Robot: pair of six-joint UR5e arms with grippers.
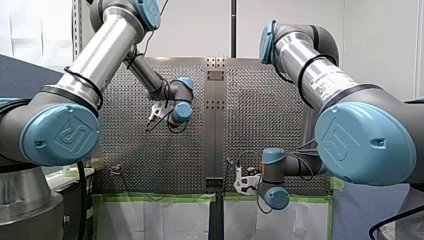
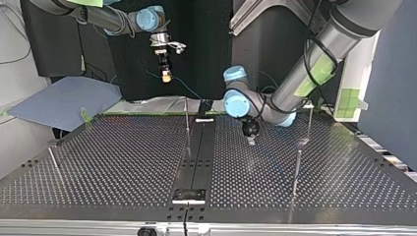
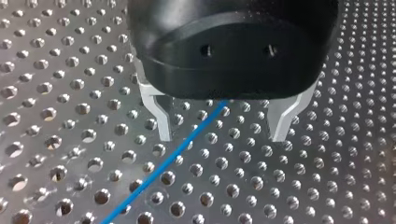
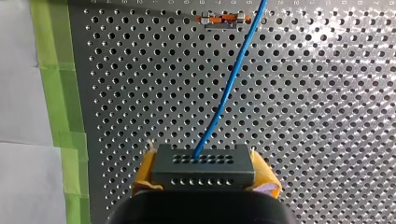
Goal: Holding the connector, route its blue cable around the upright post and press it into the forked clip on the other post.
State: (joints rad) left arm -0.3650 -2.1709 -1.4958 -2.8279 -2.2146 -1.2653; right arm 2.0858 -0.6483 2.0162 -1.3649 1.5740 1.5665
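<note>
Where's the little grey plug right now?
In the right wrist view, the plug sits clamped between my right hand's yellow pads, its blue cable running ahead.

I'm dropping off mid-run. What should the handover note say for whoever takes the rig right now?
My right gripper: shut on the connector, raised near the edge of the table.
My left gripper: open, low over the table, blue cable passing between its fingers, ungripped.
Done: connector grasped.
Left: route the cable around an upright post, then press it into the forked clip; I cannot pick out the clip here.
</note>
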